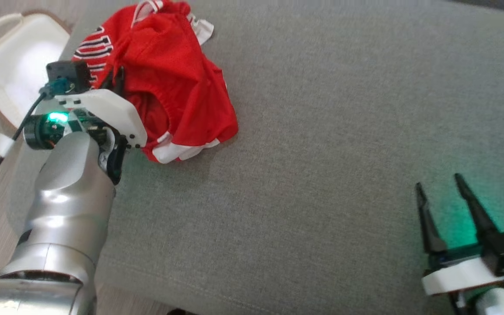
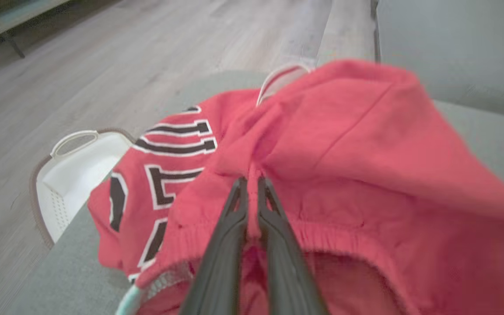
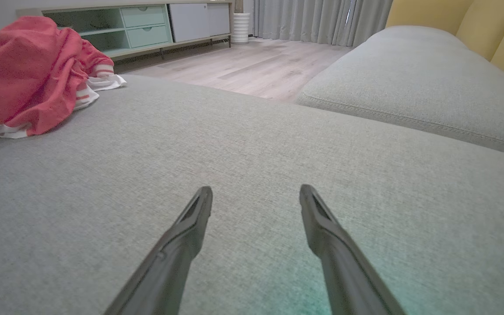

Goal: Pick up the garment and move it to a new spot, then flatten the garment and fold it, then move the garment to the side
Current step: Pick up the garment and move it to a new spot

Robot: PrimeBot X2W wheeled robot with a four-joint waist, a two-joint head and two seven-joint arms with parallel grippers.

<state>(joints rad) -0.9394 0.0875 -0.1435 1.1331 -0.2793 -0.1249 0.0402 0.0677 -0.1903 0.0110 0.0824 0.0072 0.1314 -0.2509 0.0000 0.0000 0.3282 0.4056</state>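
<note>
The red garment (image 1: 177, 83) was seen crumpled in a heap on the far left part of the grey sofa cushion (image 1: 322, 175), close to its left edge. The left gripper (image 2: 252, 181) was found closed on a raised fold of the red fabric, just above an elastic hem, with its two dark fingers pressed nearly together and cloth pinched between them. Black numerals outlined in white were displayed on the part of the garment lying left of that gripper in the left wrist view, and white trim was shown along the garment's near edge in the head view. A white basket (image 1: 15, 57) was set on the wooden floor (image 2: 81, 65) just beside the cushion's left edge. The right gripper (image 1: 438, 181) was held open at the near right, well apart from the garment, with bare cushion seen between its spread fingers. Whether those fingers were touching the cushion could not be told.
</note>
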